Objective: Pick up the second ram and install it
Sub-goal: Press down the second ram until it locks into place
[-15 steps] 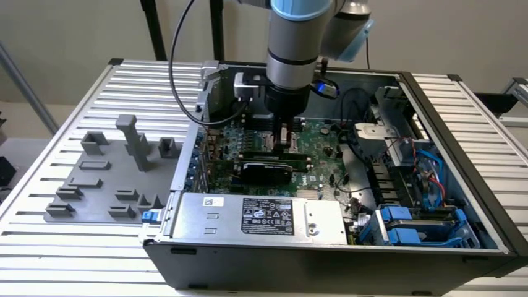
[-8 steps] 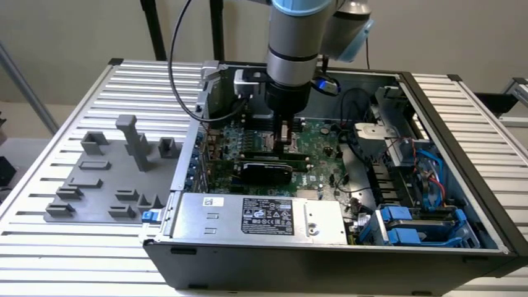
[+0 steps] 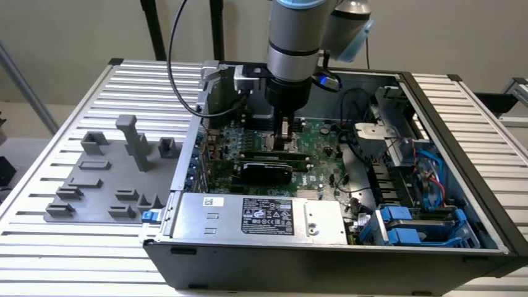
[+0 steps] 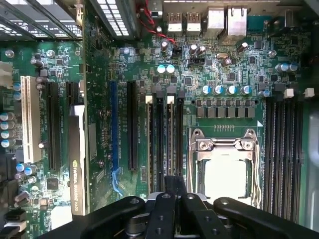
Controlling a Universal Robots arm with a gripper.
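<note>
The second ram (image 4: 170, 139) stands on its edge in a slot on the motherboard (image 4: 229, 74), beside another stick (image 4: 149, 144). The pincer (image 4: 170, 185) is narrow and seems to pinch its middle. It looks nearly in place.

Second ram (image 4: 171, 144), thin stick edge-on, upright on motherboard (image 4: 99, 59)
</note>
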